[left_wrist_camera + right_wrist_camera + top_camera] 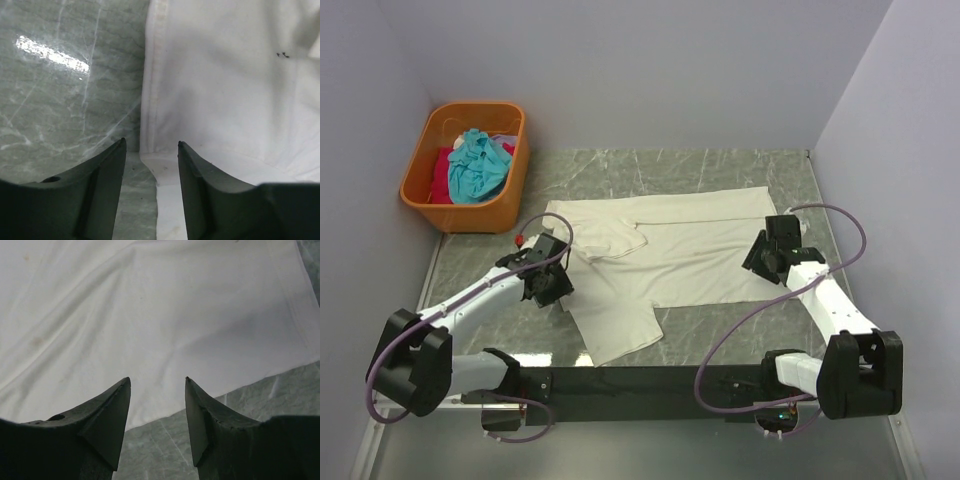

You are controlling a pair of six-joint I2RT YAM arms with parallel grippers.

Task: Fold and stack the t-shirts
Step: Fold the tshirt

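Note:
The large cream t-shirt (665,255) lies spread on the marble table, one sleeve folded over near its left side and a flap hanging toward the front. My left gripper (555,290) is open and empty at the shirt's left edge; the left wrist view shows the hem (150,100) between my fingertips (120,150). My right gripper (760,262) is open and empty over the shirt's right edge; the right wrist view shows cream cloth (150,315) ahead of it. A teal t-shirt (478,165) and a red one (442,172) lie in the basket.
The orange plastic basket (510,205) stands at the back left, near the left wall. Grey walls close in the table on three sides. A black rail (650,380) with the arm bases runs along the near edge. Bare marble (720,165) shows behind the shirt.

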